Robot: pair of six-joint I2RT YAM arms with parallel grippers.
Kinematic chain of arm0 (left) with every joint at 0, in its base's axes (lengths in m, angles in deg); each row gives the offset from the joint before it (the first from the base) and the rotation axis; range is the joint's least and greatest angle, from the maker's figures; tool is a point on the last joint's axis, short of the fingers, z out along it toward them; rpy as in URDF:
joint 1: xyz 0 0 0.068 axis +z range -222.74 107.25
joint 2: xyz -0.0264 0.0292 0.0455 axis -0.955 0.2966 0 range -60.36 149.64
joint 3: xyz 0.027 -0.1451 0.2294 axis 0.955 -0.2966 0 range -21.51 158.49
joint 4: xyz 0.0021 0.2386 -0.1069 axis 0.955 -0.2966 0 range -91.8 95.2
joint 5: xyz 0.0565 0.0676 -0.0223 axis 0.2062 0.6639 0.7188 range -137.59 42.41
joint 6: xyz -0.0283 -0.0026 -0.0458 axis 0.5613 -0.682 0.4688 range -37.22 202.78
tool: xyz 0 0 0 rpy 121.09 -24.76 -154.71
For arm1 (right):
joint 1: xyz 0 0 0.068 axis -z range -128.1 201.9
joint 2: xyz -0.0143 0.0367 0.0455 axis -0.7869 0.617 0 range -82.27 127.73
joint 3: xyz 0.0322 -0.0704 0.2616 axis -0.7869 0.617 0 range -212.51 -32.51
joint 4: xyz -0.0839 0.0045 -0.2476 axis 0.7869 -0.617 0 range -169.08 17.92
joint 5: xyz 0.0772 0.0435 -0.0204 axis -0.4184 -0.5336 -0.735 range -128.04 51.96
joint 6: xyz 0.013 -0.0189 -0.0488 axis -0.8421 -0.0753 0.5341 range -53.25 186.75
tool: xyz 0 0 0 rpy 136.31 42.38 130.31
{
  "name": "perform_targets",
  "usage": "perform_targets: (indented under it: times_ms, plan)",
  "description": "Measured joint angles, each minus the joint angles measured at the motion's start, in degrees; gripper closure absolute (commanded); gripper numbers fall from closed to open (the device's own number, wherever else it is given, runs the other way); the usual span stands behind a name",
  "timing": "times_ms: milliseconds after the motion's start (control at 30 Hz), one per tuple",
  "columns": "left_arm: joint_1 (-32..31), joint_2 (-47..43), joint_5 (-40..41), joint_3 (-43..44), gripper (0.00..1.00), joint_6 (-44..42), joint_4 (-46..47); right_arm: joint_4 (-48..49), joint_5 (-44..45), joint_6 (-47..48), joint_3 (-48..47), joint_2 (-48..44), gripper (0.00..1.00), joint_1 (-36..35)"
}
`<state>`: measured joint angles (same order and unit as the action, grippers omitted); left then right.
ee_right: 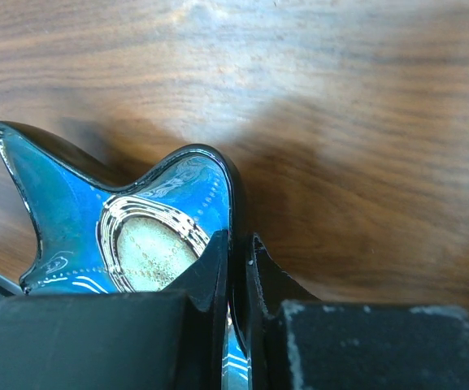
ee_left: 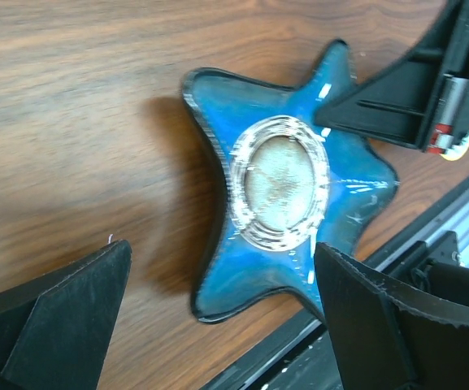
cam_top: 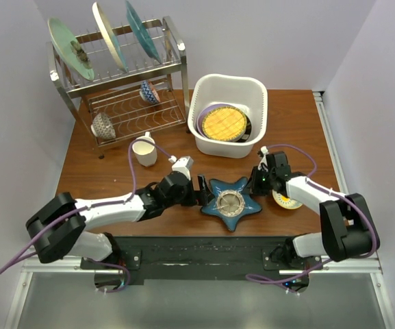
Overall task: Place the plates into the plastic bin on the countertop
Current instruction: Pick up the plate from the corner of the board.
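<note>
From above, the blue star-shaped plate (cam_top: 233, 203) lies flat on the wooden desk (cam_top: 115, 171) near its front edge, between the two arms and just short of the white plastic bin (cam_top: 226, 147). The bin is a smooth, round-cornered tub that already holds an amber plate (cam_top: 224, 122) with a grid pattern. The right gripper (cam_top: 257, 179) reaches the star's upper right arm. The left gripper (cam_top: 197, 186) waits just off its left side, probably to steady or support the awkward shape. A steel wire dish rack (cam_top: 125, 89) with upright plates stands at the far left and is not involved. In the left wrist view, the left gripper (ee_left: 222, 260) stands wide open and empty, with its two matte black fingers framing the plate (ee_left: 279, 191) without touching it. The glaze is glossy deep blue with a dark rim, around a pale, speckled oval centre ringed in fine ridges. The right gripper (ee_left: 332, 122) bites the side of one arm. In the right wrist view, that gripper (ee_right: 236, 252) is closed on the thin raised edge of the plate (ee_right: 71, 203), one finger inside the rim and one outside. A pinch there makes sense, because the upturned lip is the only part a narrow gripper can take hold of on a flat-lying dish. The glaze looks slippery, so the hold may be tenuous once the plate is lifted.
</note>
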<state>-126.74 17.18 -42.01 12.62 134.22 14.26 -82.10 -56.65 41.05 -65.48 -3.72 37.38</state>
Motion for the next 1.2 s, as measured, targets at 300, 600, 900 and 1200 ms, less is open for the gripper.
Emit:
perform_targets:
  times_ms: [300, 600, 900, 1200]
  plan:
    - [2.2, -6.6, 2.6, -3.8, 0.00, 0.0, -2.6, -6.2, 2.7, 0.6, 0.4, -5.8, 1.00, -0.1]
    - [6.3, -11.3, 2.8, -7.8, 0.00, 0.1, -4.1, -11.6, 2.9, 0.9, -0.2, -11.7, 1.00, -0.2]
    - [7.2, -12.2, 2.8, -9.6, 0.00, 0.2, -4.5, -14.9, 2.8, 0.9, -2.6, -15.0, 1.00, -0.2]
    - [7.4, -11.9, 2.3, -10.4, 0.00, 0.4, -3.9, -19.1, 2.8, 1.2, -8.3, -16.1, 1.00, -0.2]
